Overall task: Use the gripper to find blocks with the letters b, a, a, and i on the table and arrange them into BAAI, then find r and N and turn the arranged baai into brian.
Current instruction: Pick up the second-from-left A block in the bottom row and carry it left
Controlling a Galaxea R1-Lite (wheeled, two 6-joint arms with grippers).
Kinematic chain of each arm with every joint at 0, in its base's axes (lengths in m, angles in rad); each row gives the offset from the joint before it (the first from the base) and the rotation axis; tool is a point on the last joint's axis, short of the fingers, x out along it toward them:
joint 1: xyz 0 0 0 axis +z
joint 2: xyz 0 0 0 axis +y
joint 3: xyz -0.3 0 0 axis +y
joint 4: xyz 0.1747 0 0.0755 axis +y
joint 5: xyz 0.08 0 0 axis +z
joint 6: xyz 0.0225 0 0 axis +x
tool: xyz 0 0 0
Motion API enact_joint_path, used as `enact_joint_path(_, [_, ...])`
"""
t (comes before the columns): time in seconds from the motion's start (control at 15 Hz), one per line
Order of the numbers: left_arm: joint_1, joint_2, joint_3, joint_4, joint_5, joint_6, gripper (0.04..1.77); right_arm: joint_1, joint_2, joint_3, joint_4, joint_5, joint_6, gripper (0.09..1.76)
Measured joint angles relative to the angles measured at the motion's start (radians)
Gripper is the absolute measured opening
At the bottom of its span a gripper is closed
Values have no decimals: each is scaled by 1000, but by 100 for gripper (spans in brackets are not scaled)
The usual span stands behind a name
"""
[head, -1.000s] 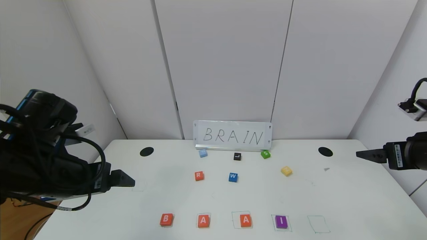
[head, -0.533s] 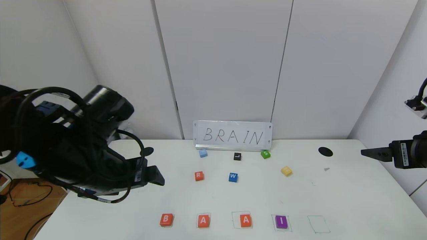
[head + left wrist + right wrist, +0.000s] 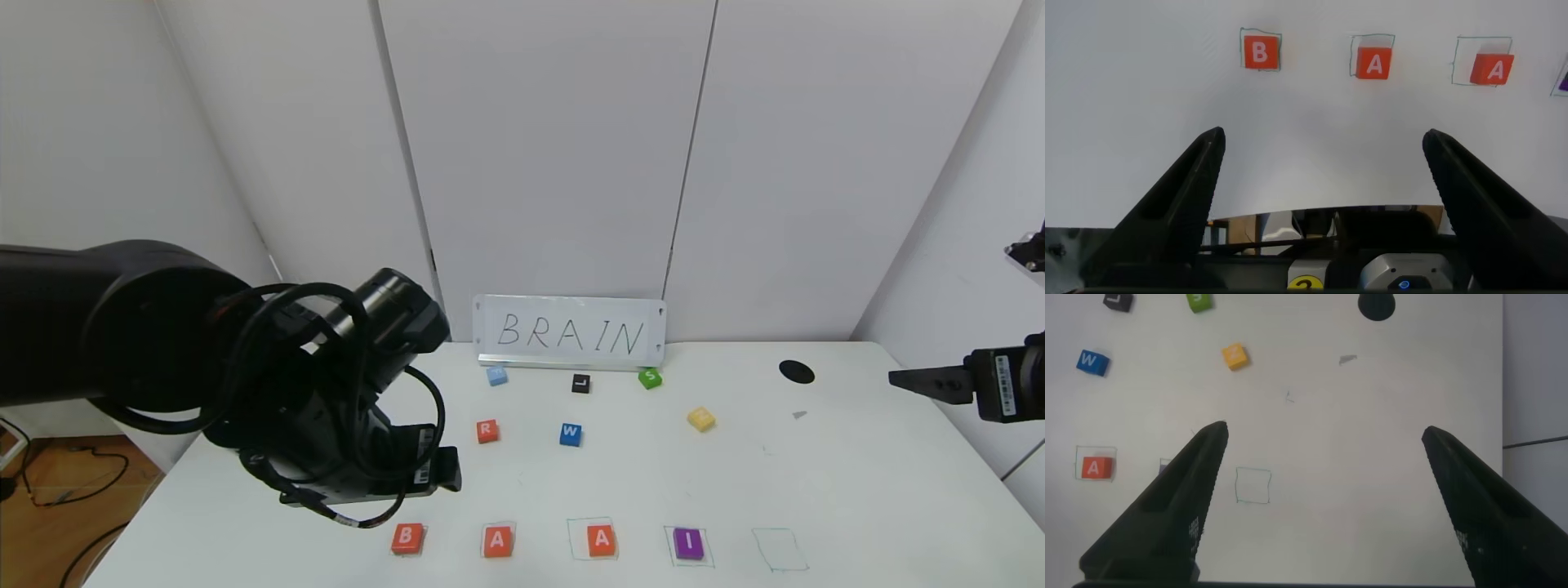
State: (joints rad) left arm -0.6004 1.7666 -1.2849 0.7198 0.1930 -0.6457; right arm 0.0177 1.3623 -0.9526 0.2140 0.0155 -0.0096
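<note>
— Orange-red blocks (image 3: 498, 541) lettered B, A, A and a purple I are seen in a row along the near edge of the white counter (image 3: 857, 498). Where are the R and N?

— The R block (image 3: 487, 431) lies mid-counter beside a blue W block (image 3: 571, 434); the pale yellow N block (image 3: 700, 419) sits toward the right, well apart.

— And the claws?

— The left claw (image 3: 454, 471) is held wide open and empty above the counter, between the R block and the B. The right claw (image 3: 902, 380) is parked at the right edge, jaws spread, nothing gripped.
</note>
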Motion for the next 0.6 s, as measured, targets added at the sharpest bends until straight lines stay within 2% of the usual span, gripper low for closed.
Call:
enact_joint_path(0.4, [-46, 108, 61, -210, 8, -1, 172, 0, -10, 0, -2, -1, -2, 171])
enact_joint_path(0.6, [-80, 181, 70, -245, 68, -40, 172, 1, -11, 3, -4, -1, -2, 171])
